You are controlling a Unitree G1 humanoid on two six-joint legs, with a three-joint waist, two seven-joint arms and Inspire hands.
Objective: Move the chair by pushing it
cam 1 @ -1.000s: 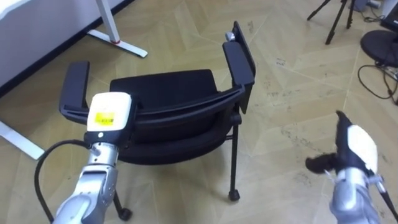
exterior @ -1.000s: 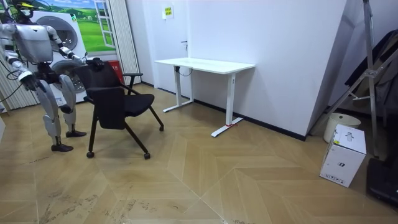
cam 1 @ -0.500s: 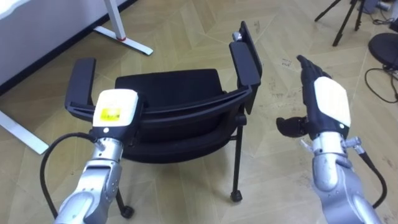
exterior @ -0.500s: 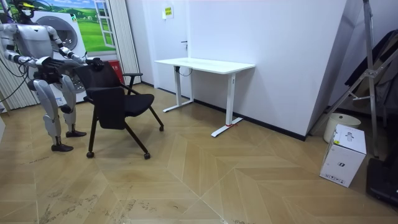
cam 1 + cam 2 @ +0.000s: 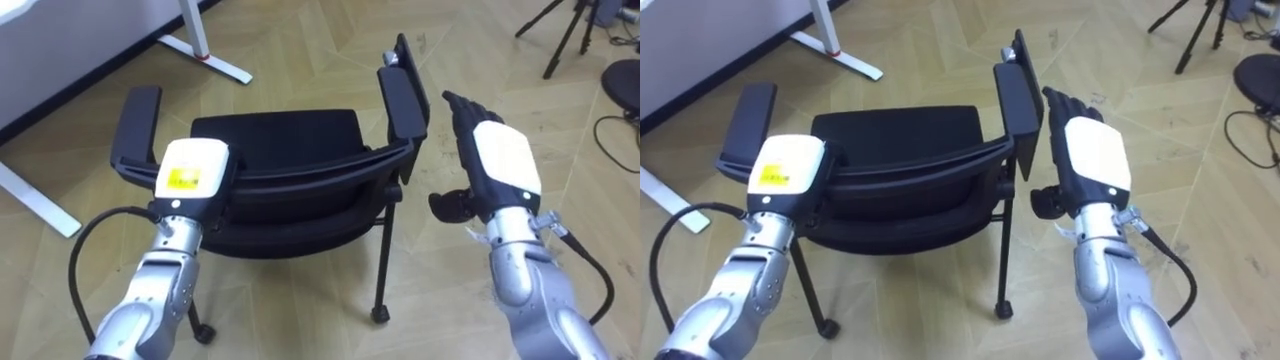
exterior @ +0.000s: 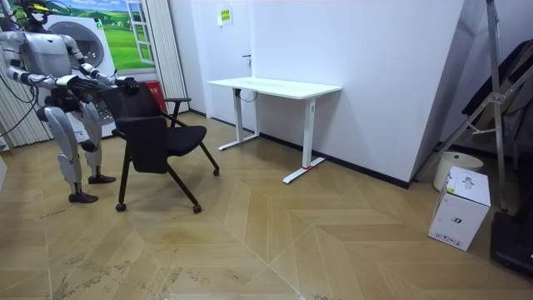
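One chair (image 5: 275,140), right hand's (image 5: 503,165) fingers (image 5: 459,106) beside armrest (image 5: 402,95)

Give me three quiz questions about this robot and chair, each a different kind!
1. Where is the robot, relative to the black padded chair with armrests? A) behind its backrest B) in front of its seat C) sitting on it
2. What colour is the chair's seat? A) red B) black C) white
3. The right robot hand is: A) curled round an armrest B) a fist C) open, fingers straight

1 A: the room view shows it behind the backrest. 2 B: the seat looks black. 3 C: its fingers are straight beside the armrest.
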